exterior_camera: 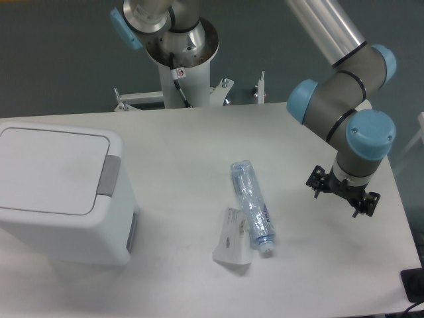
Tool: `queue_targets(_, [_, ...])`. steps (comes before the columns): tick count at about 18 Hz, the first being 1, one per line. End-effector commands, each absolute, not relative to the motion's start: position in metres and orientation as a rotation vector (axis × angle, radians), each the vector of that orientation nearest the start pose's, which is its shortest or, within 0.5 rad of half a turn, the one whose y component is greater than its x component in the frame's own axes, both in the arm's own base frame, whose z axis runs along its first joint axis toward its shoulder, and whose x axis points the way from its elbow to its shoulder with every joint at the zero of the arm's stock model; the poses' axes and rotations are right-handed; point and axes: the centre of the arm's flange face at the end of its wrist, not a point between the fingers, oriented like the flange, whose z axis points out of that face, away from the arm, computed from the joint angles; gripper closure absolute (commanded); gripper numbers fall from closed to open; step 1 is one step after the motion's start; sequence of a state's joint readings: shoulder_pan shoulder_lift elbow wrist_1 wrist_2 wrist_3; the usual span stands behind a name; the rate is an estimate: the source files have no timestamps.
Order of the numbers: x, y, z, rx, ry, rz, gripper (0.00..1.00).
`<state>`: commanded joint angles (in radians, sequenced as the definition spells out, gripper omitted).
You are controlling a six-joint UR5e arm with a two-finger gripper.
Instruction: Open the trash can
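Trash can at bench far-left edge, lid shut, grey tab on side facing bottle. Tool well right of bottle, empty; jaws open. Risk: low sweep toward can knocks bottle or wrapper; off-centre press on tab slips, lid stays shut.

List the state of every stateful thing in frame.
Large white boxy plastic trash can: upright, lid shut.
Grey push-button tab: untouched.
Clear plastic bottle: lying on its side, nothing holding it.
Flat clear wrapper: lying flat beside the bottle.
Gripper: off to the right, jaws open.
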<state>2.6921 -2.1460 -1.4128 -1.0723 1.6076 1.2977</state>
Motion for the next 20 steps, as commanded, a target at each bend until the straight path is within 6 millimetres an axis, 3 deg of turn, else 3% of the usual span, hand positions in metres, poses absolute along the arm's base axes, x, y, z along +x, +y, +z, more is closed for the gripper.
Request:
queue_targets(7, [-0.569, 0.422, 0.271, -3.129, 0.267, 0.144, 0.0])
queue_targets(10, [-0.566, 0.423, 0.276, -3.109, 0.148, 0.136, 0.0])
queue_targets(14, [-0.556, 0.428, 0.302, -3.041, -0.06, 0.139, 0.0])
queue_targets(20, [-0.521, 0.463, 0.338, -2.945, -0.301, 0.148, 0.0])
